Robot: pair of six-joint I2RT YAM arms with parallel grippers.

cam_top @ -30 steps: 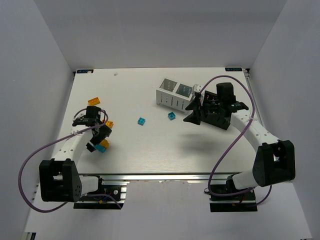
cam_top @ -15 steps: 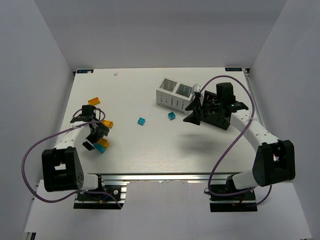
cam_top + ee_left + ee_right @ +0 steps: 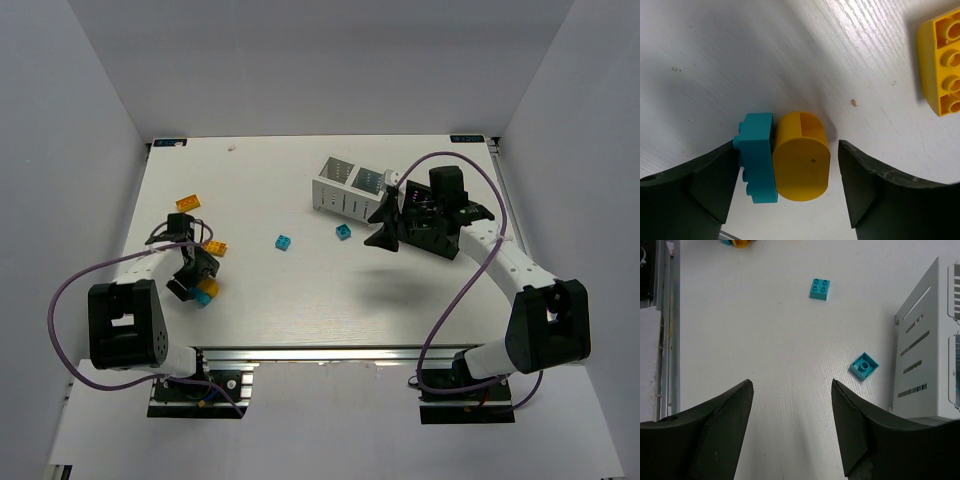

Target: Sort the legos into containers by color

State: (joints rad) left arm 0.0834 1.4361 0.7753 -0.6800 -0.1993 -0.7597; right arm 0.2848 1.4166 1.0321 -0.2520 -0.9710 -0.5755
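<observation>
Left gripper (image 3: 788, 165): jaws spread, straddling a cyan brick (image 3: 757, 162) and an orange rounded brick (image 3: 802, 170) lying pressed together on the table (image 3: 300, 300); a gap shows beside the orange one
Right gripper (image 3: 791, 385): jaws spread, nothing between them, above bare table near the white container (image 3: 925, 340)
Loose pieces: studs-up cyan square (image 3: 820, 288) well clear; overturned cyan square (image 3: 863, 365) just beside the white container; orange long brick (image 3: 942, 65) near the left gripper

White table (image 3: 300, 300) — on it a white container (image 3: 345, 203), two cyan bricks (image 3: 284, 243) mid-table, orange bricks (image 3: 187, 203) at left.
</observation>
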